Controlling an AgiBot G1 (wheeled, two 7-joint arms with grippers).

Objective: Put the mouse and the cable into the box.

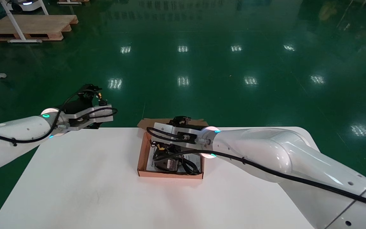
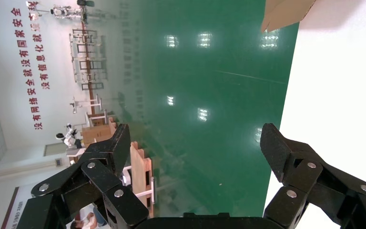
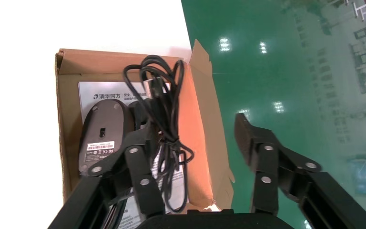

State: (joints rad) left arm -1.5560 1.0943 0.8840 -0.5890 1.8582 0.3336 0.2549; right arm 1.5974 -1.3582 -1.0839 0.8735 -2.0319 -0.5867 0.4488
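1. Green floor (image 1: 233, 63): we log it beyond the box's far side, glossy, with lamp reflections.

2. White table (image 1: 91, 190): it lies under the box and reaches out past all of the box's sides but the far one.

3. Right arm: it comes in from the box's right. We find the right gripper (image 3: 193, 133) hanging above the box's far edge with its fingers spread apart and nothing between them. One finger is over the box's interior. The other is out past the box's far flap.

4. Left arm: it is parked well to the left of the box. The left gripper (image 2: 196, 138) sits off the table's far left corner, over the floor. Its fingers are spread wide and it holds nothing.

5. Cardboard box (image 1: 142, 152): it is brown and shallow, with an open top and its flaps up. It rests flat near the table's far edge.

6. Printed leaflet (image 3: 109, 93): a white sheet lying flat on the box's bottom.

7. Mouse (image 3: 102, 129): it is inside the box, on the leaflet, lying belly up so that we can see the label strip.

8. Cable (image 3: 164, 100): it is black and loosely coiled. It is inside the box, just beside the mouse, between the mouse and the box's far wall.
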